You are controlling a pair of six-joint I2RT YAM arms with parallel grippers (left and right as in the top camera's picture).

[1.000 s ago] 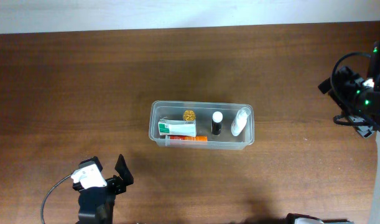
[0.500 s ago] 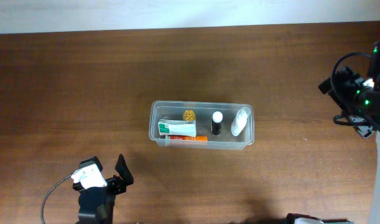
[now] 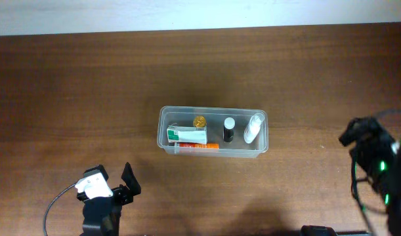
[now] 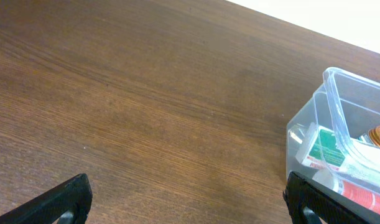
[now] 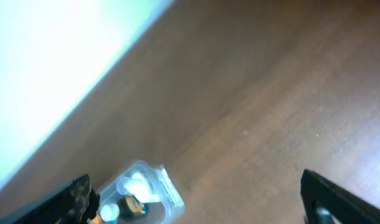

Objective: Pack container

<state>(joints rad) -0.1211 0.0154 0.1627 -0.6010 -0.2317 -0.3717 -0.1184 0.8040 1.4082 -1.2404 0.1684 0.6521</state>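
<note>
The clear plastic container (image 3: 213, 131) stands mid-table. Inside lie a green and white box (image 3: 187, 135), an orange and white tube (image 3: 197, 146), a gold-capped item (image 3: 199, 121), a black bottle with a white cap (image 3: 229, 129) and a white bottle (image 3: 253, 128). It also shows in the left wrist view (image 4: 339, 149) and, blurred, in the right wrist view (image 5: 140, 193). My left gripper (image 4: 190, 199) is open and empty at the front left, well away from the container. My right gripper (image 5: 199, 199) is open and empty at the right edge, over bare table.
The brown wooden table (image 3: 88, 98) ends at a white strip along the back edge (image 3: 187, 14). My left arm (image 3: 102, 203) sits at the front left, my right arm (image 3: 377, 170) at the far right.
My right arm has moved from the back right toward the front along the right edge. The left arm and the container's contents have not moved.
</note>
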